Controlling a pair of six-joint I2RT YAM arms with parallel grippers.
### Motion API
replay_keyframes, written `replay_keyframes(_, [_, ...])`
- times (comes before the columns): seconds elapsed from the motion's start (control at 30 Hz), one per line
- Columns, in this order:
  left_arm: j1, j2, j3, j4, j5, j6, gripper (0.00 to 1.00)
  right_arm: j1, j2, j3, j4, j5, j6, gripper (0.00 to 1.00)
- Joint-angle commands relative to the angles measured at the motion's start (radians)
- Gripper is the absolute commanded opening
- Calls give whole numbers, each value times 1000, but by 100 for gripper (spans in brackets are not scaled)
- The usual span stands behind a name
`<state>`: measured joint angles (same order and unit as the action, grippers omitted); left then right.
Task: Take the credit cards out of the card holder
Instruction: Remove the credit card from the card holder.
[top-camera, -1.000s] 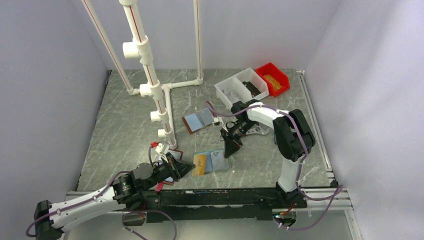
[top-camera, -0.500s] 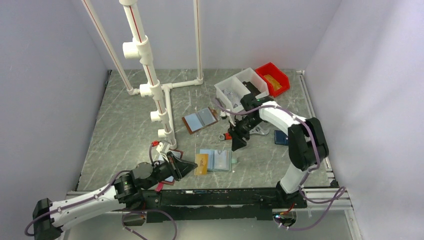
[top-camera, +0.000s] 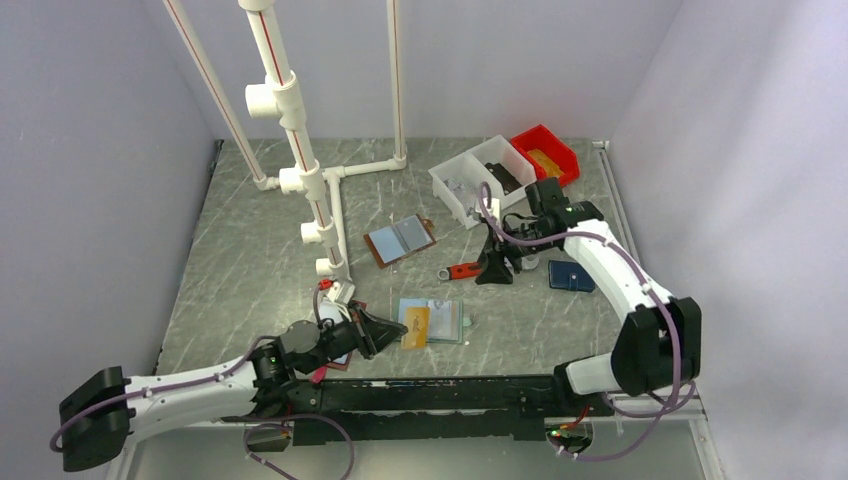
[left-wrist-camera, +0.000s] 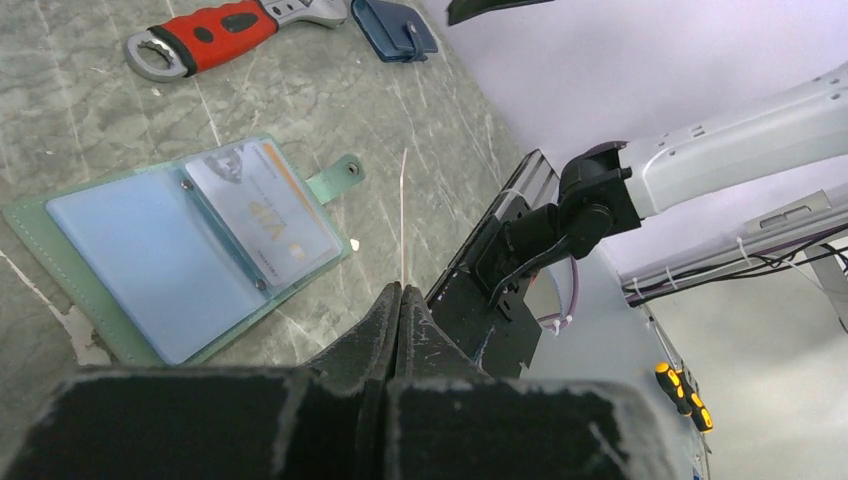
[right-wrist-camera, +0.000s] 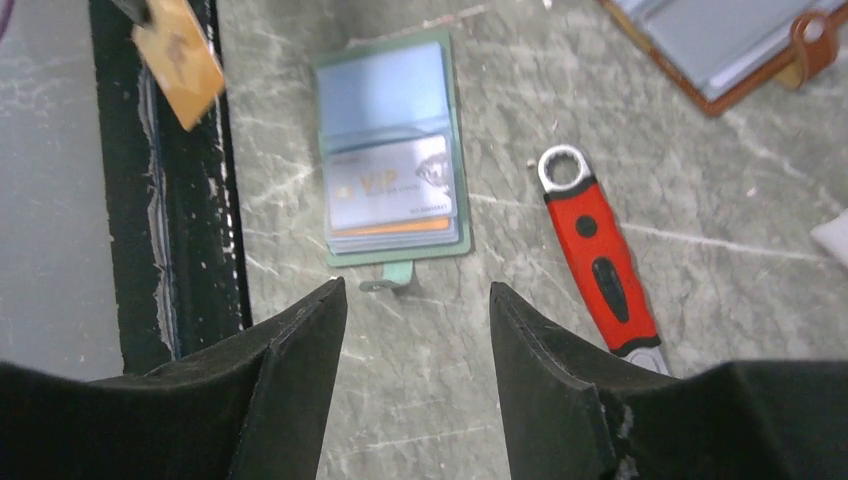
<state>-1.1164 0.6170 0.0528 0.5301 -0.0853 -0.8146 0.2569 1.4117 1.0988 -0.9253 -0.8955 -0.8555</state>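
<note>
Overhead, twelve o'clock toward the back wall: left tool (top-camera: 395, 327) pressed together on a tan credit card (top-camera: 416, 325), held just over the nine o'clock edge of the card holder (top-camera: 440, 320). Holder open and flat on the grey marbled worktop (top-camera: 250, 260), near the six o'clock edge, roughly midway between the two arm bases.

From the left wrist: tan credit card (left-wrist-camera: 403, 215) edge-on, a thin pale line rising out of the closed fingertips (left-wrist-camera: 385, 320). At ten o'clock of those fingertips, the mint-edged card holder (left-wrist-camera: 140, 270), one panel bare blue-grey, the other with a silver card (left-wrist-camera: 265, 215) tucked in its sleeve.

Right tool (top-camera: 494, 276) spread and empty, pointing down at the holder's one o'clock, well apart from it and near a red-handled wrench (top-camera: 462, 270).

From the right wrist: both dark fingers (right-wrist-camera: 280, 400) parted around the right tool (right-wrist-camera: 410, 300), nothing between them. Card holder (right-wrist-camera: 385, 95) ahead at twelve o'clock, clasp tab nearest the tool, silver card (right-wrist-camera: 395, 190) marked VIP in the nearer panel, an orange strip showing under it. Tan credit card (right-wrist-camera: 182, 62) at eleven o'clock, over the black front rail (right-wrist-camera: 170, 250). Wrench (right-wrist-camera: 598, 255) at two o'clock.

Elsewhere on the worktop: dark blue wallet (top-camera: 572, 275) at three o'clock of the right tool, brown-edged folder (top-camera: 400, 240) open at the holder's eleven o'clock, white bins (top-camera: 478, 180) and a red bin (top-camera: 546, 155) toward the far one o'clock corner, white pipe frame (top-camera: 300, 180) at eleven o'clock.
</note>
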Motion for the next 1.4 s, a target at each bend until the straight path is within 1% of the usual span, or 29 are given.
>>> replay_keyframes(0.0, [-2, 75, 16, 193, 25, -1, 0, -28, -102, -30, 54, -161, -33, 58])
replay_keyframes(0.1, [-2, 123, 27, 236, 27, 5, 0, -36, -168, -85, 95, -198, -14, 62])
replay_keyframes(0.2, [-2, 167, 38, 277, 26, 10, 0, -49, -264, -173, 165, -249, -3, 75])
replay_keyframes(0.27, [-2, 200, 44, 308, 25, 12, 0, -64, -327, -232, 226, -309, 16, 84])
replay_keyframes(0.33, [-2, 227, 53, 329, 26, 14, 0, -76, -370, -264, 264, -355, 44, 91])
replay_keyframes(0.4, [-1, 253, 63, 344, 28, 13, 0, -85, -380, -285, 297, -397, 81, 94])
replay_keyframes(0.53, [-1, 298, 89, 370, 34, 19, 0, -88, -350, -309, 362, -456, 178, 94])
replay_keyframes(0.73, [-1, 367, 128, 407, 42, 35, 0, -87, -332, -387, 605, -550, 468, 94])
replay_keyframes(0.8, [-1, 389, 138, 426, 46, 42, 0, -83, -317, -400, 648, -554, 516, 94])
replay_keyframes(0.93, [-1, 424, 163, 447, 56, 52, 0, -63, -260, -378, 596, -540, 498, 93])
replay_keyframes(1.07, [-2, 449, 175, 463, 60, 62, 0, -18, -185, -336, 486, -501, 414, 92])
replay_keyframes(1.23, [-1, 461, 182, 475, 58, 68, 0, 39, -96, -287, 372, -480, 319, 84])
replay_keyframes(1.37, [-2, 467, 185, 481, 58, 73, 0, 74, -80, -282, 359, -489, 307, 78])
